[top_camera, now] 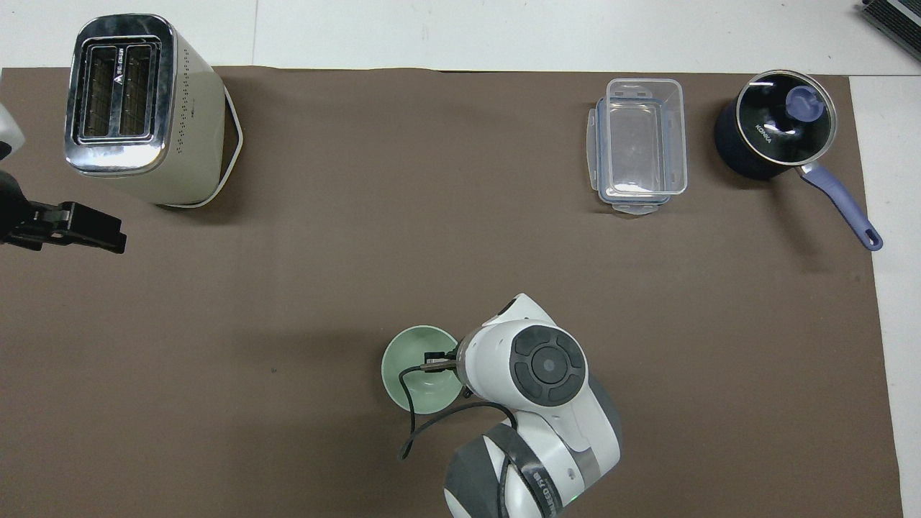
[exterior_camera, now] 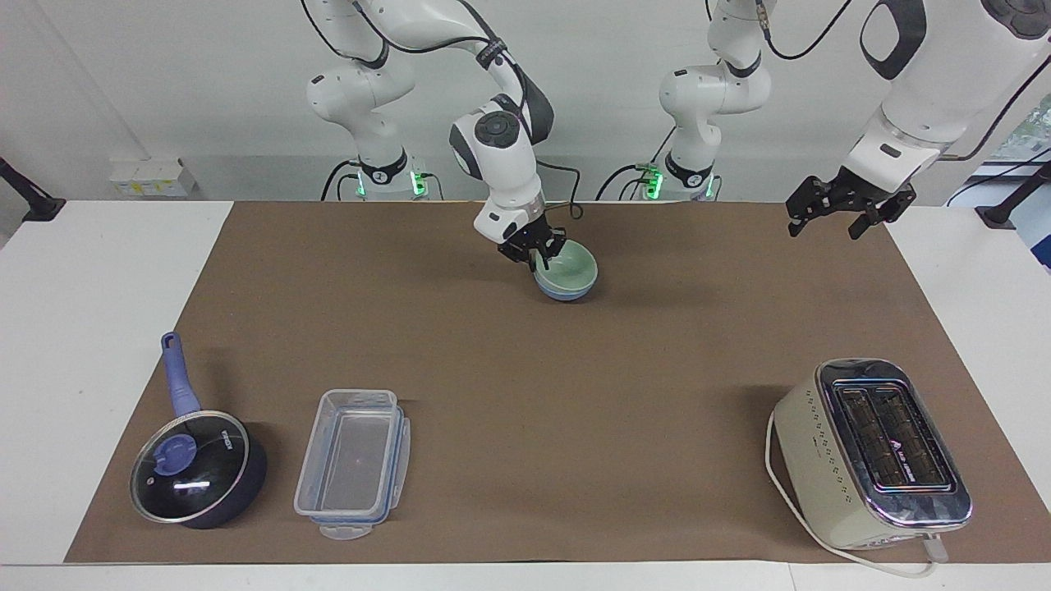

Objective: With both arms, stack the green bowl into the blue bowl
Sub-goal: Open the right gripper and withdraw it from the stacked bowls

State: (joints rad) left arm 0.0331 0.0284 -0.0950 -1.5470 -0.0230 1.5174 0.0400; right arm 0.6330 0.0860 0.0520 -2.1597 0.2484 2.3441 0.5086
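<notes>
The pale green bowl (exterior_camera: 576, 264) sits nested in the light blue bowl (exterior_camera: 566, 293) on the brown mat, close to the robots at mid-table. In the overhead view only the green bowl (top_camera: 411, 360) shows; the blue one is hidden under it. My right gripper (exterior_camera: 538, 250) is at the green bowl's rim on the right arm's side, fingers spread apart; in the overhead view the right gripper (top_camera: 436, 360) is mostly hidden by the wrist. My left gripper (exterior_camera: 833, 215) hangs open and empty over the mat's edge at the left arm's end, and the overhead view also shows it (top_camera: 68, 229).
A cream toaster (exterior_camera: 870, 451) (top_camera: 137, 108) stands far from the robots at the left arm's end. A clear plastic container (exterior_camera: 353, 464) (top_camera: 640, 144) and a lidded dark pot (exterior_camera: 197, 468) (top_camera: 773, 133) with a blue handle stand far out at the right arm's end.
</notes>
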